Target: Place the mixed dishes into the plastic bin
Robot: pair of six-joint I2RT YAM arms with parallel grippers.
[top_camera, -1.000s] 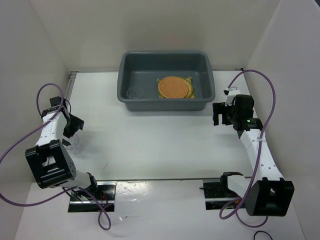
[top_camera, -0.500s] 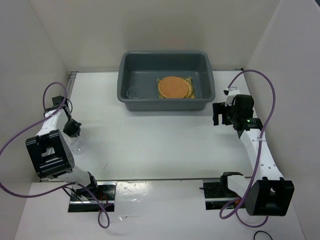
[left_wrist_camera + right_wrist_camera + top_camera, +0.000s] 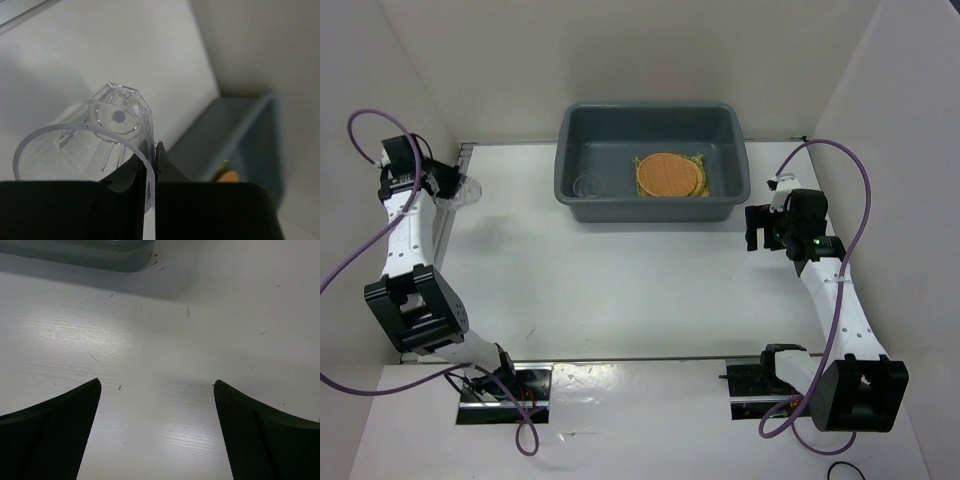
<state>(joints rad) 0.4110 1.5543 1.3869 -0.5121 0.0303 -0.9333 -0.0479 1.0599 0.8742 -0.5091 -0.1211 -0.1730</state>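
The grey-blue plastic bin [image 3: 653,200] stands at the back middle of the table. In it an orange-brown disc [image 3: 668,174] lies on a yellow mat [image 3: 701,160], with a clear glass cup [image 3: 587,186] at its left end. My left gripper [image 3: 448,183] is raised at the far left, shut on the rim of a second clear glass cup [image 3: 468,190]. In the left wrist view that cup [image 3: 85,145] lies tilted, its wall pinched between my fingertips [image 3: 165,162], left of the bin [image 3: 245,135]. My right gripper [image 3: 753,228] hovers right of the bin, open and holding nothing [image 3: 156,390].
White walls enclose the table on the left, back and right. A metal rail [image 3: 460,165] runs along the table's left edge under my left arm. The bin's near corner [image 3: 100,255] shows at the top of the right wrist view.
My left gripper shut on the glass cup near the table's left edge, then lifted it and carried it back toward the far left. The right arm has not moved.
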